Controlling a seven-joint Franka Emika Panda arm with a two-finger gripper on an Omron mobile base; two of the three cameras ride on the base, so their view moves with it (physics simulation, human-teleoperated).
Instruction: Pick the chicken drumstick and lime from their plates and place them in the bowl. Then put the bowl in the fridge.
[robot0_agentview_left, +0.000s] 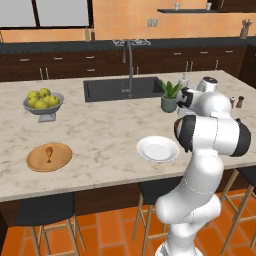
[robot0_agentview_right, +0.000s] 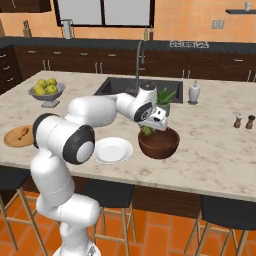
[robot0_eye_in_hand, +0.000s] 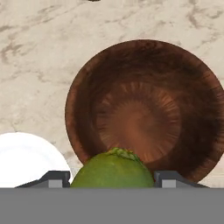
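Gripper (robot0_eye_in_hand: 112, 177) clamped on the lime (robot0_eye_in_hand: 113, 170); bowl (robot0_eye_in_hand: 144, 105) lies directly beneath, its hollow open below the fruit; release looks sufficient.

Your hand view: lime (robot0_eye_in_hand: 113, 169) lower half cut off; white plate (robot0_eye_in_hand: 26, 159) cropped at left edge.

The bowl (robot0_eye_in_hand: 144, 109) lies open below the hand (robot0_eye_in_hand: 113, 179), nothing inside it. A potted plant (robot0_agentview_right: 164, 100) stands just behind, the white plate (robot0_agentview_right: 113, 150) beside, bare desk (robot0_agentview_right: 210, 145) rightward.
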